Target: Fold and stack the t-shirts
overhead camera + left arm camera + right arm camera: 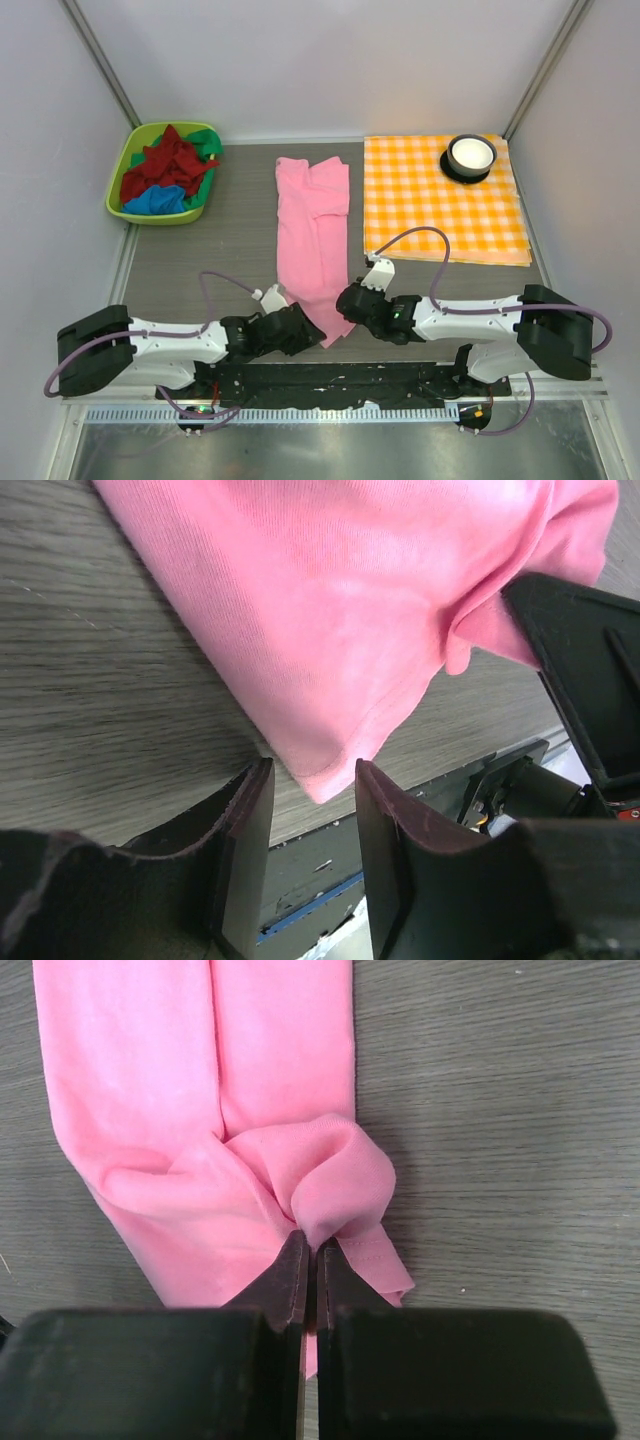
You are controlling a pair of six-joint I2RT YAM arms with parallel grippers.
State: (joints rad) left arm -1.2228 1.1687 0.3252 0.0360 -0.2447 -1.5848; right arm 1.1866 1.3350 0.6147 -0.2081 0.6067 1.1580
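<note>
Right gripper (308, 1248): jaws closed on a bunched pinch of the pink t-shirt (312, 220) at its near hem. Left gripper (310, 780): jaws parted, shirt corner between them, ungripped. Close left first, then lift both evenly toward the far end.

Bare table (240, 220) left of pink t-shirt (312, 215), bowl (470, 154) blocking far-right corner

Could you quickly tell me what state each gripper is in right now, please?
Left gripper: open, gripping nothing.
Right gripper: shut on a fold of the pink t-shirt.
</note>
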